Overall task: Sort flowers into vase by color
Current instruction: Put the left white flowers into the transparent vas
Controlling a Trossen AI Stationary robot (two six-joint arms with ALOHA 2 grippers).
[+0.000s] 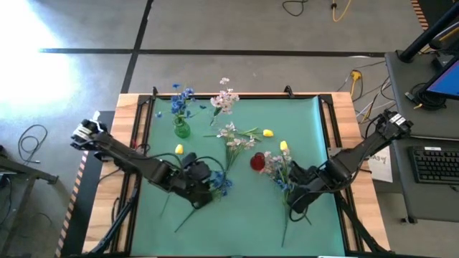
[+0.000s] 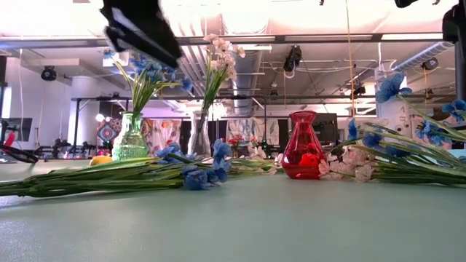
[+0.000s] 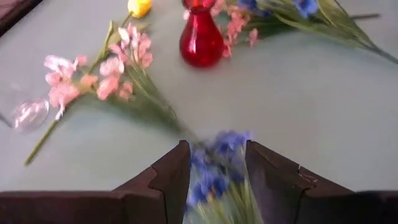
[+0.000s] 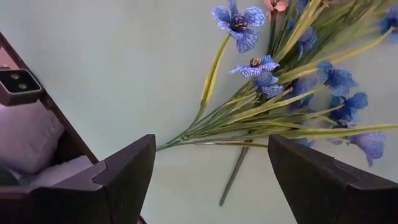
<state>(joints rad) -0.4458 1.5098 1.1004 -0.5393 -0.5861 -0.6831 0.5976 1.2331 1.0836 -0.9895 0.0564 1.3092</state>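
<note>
A blue-blossom stem (image 1: 221, 185) (image 2: 193, 175) lies flat on the green mat. My left gripper (image 1: 209, 183) (image 3: 214, 174) hangs open above it, raised off the table (image 2: 142, 33), and the blossoms (image 3: 217, 158) show between its fingers. My right gripper (image 1: 295, 195) (image 4: 211, 168) is wide open over the stalks of a blue and pink-white bunch (image 1: 280, 172) (image 4: 292, 93) lying at the mat's right. A green vase (image 1: 181, 130) (image 2: 131, 138) holds blue flowers, and a clear vase (image 2: 199, 135) holds pink-white sprays. The red vase (image 1: 257, 162) (image 3: 201, 37) stands between the arms.
A loose pink-white spray (image 1: 233, 136) (image 3: 118, 68) lies mid-mat. Yellow buds (image 1: 179, 149) (image 1: 267, 132) (image 1: 284, 145) lie scattered around it. Black rails (image 1: 136, 122) edge the mat left and right. Bare mat (image 1: 237, 229) stretches along the near edge.
</note>
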